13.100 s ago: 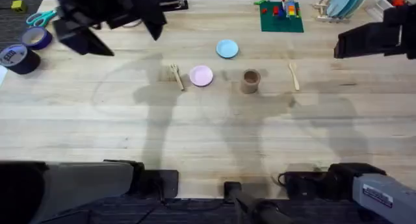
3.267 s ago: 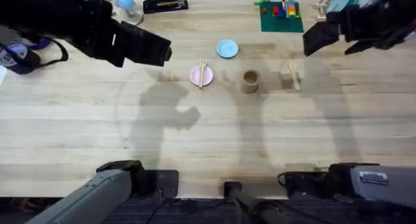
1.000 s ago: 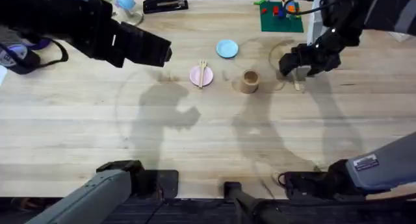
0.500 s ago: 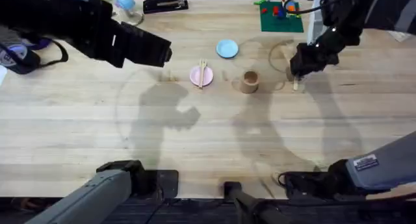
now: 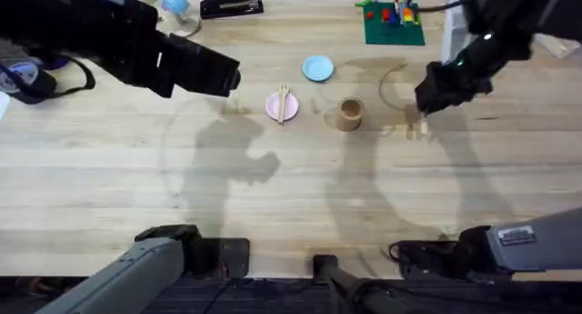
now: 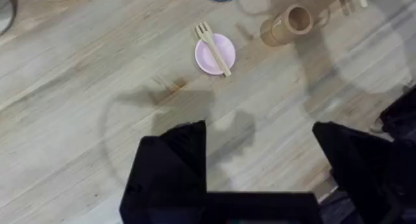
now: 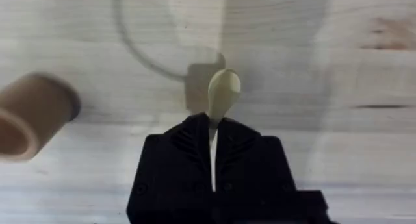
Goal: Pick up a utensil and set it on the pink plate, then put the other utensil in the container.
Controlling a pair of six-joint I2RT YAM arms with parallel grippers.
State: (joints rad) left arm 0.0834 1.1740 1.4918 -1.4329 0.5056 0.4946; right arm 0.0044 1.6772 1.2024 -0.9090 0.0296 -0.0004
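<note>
Pale wooden table (image 5: 291,196), right tool (image 7: 212,143) gripping spoon (image 7: 223,89)

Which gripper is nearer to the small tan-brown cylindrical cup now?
The right. The right gripper, shut on the pale wooden spoon, hangs just beside the cup. The left gripper hovers farther away, beyond the small pink plate.

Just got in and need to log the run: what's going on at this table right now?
The right gripper is shut on the wooden spoon, just right of the brown cup. The wooden fork already lies across the pink plate, so that step looks done. The left gripper is open and holds nothing, raised over the table's left side. The spoon is not yet in the cup.
</note>
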